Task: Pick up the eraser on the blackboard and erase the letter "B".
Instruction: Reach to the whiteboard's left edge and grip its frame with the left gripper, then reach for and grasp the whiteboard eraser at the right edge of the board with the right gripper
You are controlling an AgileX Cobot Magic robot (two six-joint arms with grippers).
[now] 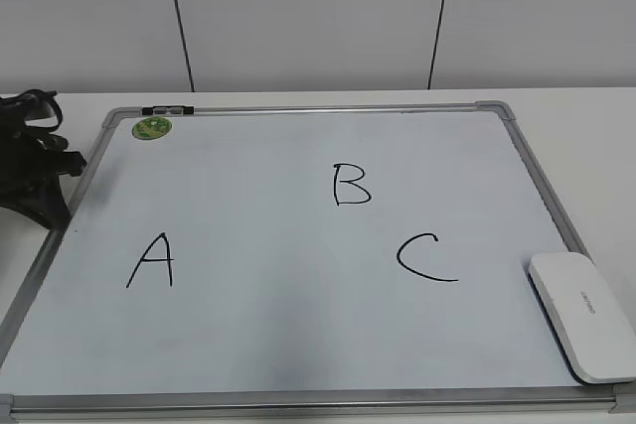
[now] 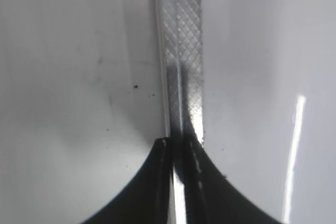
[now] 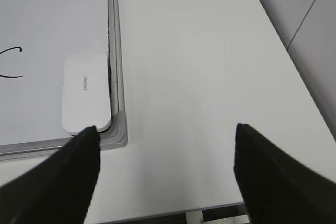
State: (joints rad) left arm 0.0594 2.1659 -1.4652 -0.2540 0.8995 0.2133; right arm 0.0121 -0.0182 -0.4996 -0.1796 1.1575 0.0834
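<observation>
The blackboard (image 1: 298,345) is a white board with a grey frame, lying flat on the table. The letter "B" (image 1: 352,185) is at its middle, between "A" (image 1: 151,261) and "C" (image 1: 425,257). The eraser (image 1: 583,314) lies on the board's near right corner and also shows in the right wrist view (image 3: 84,93). My right gripper (image 3: 165,129) is open and empty above bare table, to the right of the eraser. My left gripper (image 1: 55,201) sits at the board's left edge; in the left wrist view it (image 2: 178,142) is shut and empty over the frame (image 2: 181,51).
A round green sticker (image 1: 152,127) and a small black clip (image 1: 167,109) sit at the board's far left corner. The white table (image 3: 210,66) extends right of the board to its edge. A panelled wall (image 1: 318,17) stands behind.
</observation>
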